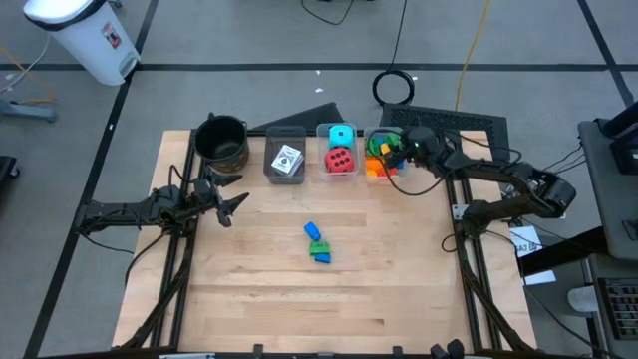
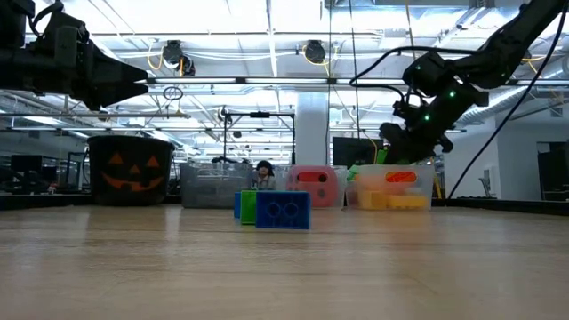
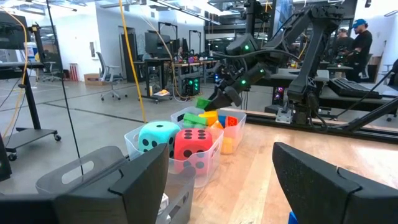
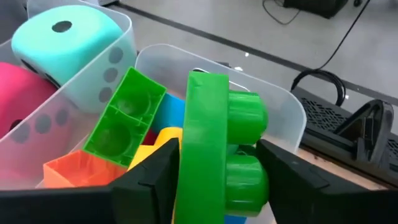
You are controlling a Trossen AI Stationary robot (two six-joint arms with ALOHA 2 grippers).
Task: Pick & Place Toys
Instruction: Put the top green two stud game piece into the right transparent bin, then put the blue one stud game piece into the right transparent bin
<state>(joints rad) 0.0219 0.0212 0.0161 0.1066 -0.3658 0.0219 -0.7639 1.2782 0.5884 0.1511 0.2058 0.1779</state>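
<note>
My right gripper (image 1: 401,152) hovers over the clear bin of bricks (image 1: 380,158) at the table's far right, shut on a green brick (image 4: 208,137). Inside that bin lie another green brick (image 4: 122,119), plus orange, yellow and blue ones. The neighbouring bin (image 1: 340,152) holds a cyan cube (image 4: 68,43) and a red dotted cube (image 3: 194,142). Two blue bricks and a green brick (image 1: 318,244) lie flat on the middle of the table. My left gripper (image 1: 235,204) waits open at the table's left, above the wood, with nothing between its fingers. My right gripper pinches the green brick between its two fingers, one finger on the studded face (image 4: 247,177), the other on the opposite flat face (image 4: 185,168). The fingers slant downward from the table's right side. The brick stands on edge, about level with the rim of the bin.
A grey bin with white cards (image 1: 286,160) and a black round pot (image 1: 221,140) stand in the far row, left of the cube bin. Open wood spreads across the table's near half. People work at desks in the room beyond.
</note>
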